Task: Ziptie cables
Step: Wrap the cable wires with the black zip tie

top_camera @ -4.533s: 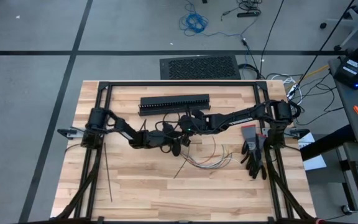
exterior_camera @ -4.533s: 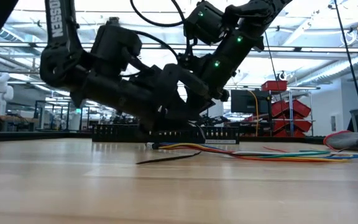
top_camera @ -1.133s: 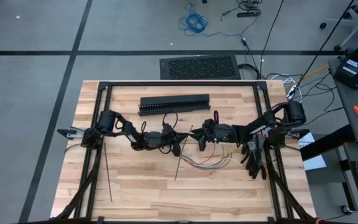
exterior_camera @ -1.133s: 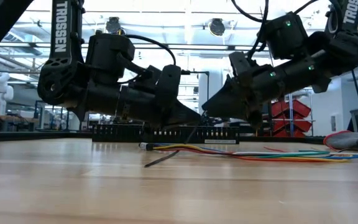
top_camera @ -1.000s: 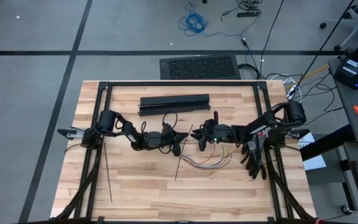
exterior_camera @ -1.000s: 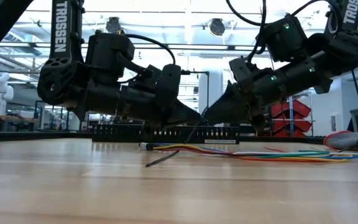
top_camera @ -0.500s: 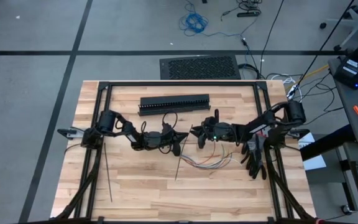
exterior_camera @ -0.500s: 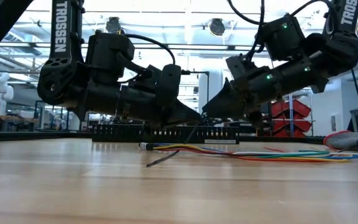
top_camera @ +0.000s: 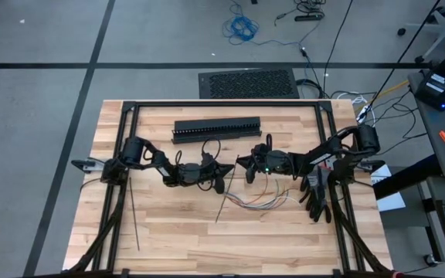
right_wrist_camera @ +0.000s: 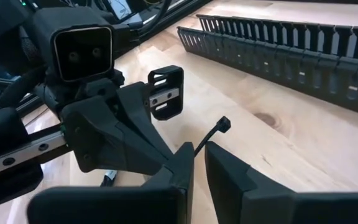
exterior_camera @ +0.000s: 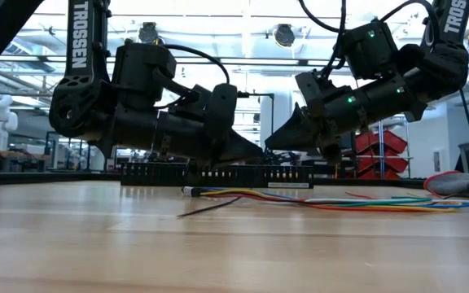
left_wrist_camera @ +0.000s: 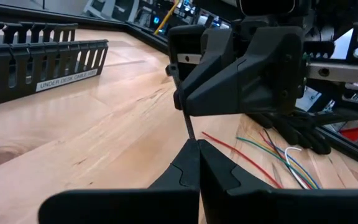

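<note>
The right gripper [top_camera: 243, 164] is found over the middle of the table [top_camera: 168, 239], tip to tip with the left gripper [top_camera: 224, 177]. Its fingers, clearly apart a second ago, are now drawn in to a narrow gap. In the right wrist view the ziptie [right_wrist_camera: 213, 135] is seen entering that gap, with its small head standing just clear beyond the fingertips, so a grip near the head end is judged about to be taken. The left gripper has stayed fully closed, and in the left wrist view the same strip is seen rising from between its fingers toward the right gripper. In the low view the free tail of the ziptie [exterior_camera: 210, 209], raised off the wood half a second ago, is now noted lying flatter on the table. The arms are otherwise unmoved. The cables [top_camera: 263, 199] are recorded loose and unbound on the table, just beside and below the right gripper, with nothing wrapped round them. It is judged that the strip is now held by the left gripper only, and that looping it about the bundle has not yet begun.
</note>
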Tool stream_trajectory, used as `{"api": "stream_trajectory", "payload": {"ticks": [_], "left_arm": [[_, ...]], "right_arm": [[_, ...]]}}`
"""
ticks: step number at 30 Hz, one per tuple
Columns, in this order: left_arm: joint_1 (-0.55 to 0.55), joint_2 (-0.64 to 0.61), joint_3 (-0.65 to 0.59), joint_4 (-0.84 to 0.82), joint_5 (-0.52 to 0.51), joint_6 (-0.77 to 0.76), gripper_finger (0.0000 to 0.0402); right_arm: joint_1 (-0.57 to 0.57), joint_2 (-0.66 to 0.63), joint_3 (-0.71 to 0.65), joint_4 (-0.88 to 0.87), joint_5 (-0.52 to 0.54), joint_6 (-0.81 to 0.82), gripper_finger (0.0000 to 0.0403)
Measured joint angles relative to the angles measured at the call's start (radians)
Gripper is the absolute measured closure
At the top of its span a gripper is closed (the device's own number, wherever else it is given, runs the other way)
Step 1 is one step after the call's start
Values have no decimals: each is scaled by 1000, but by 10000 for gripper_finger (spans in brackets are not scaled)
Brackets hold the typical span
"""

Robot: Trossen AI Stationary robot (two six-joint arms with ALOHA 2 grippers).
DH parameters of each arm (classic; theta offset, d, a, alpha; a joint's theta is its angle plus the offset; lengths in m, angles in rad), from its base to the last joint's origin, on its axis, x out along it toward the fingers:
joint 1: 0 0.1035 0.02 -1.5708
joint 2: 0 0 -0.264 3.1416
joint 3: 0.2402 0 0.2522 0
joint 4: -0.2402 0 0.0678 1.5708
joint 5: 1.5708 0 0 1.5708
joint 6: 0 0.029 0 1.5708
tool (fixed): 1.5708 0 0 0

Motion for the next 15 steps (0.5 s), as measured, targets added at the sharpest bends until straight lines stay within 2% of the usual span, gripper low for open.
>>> {"api": "stream_trajectory", "payload": {"ticks": [9, 15], "left_arm": [[0, 0, 0, 5, 0, 0, 402], [0, 0, 0, -1, 0, 2, 402]], "right_arm": [[0, 0, 40, -32, -21, -36, 371], [-6, 0, 46, -43, -22, -45, 397]]}}
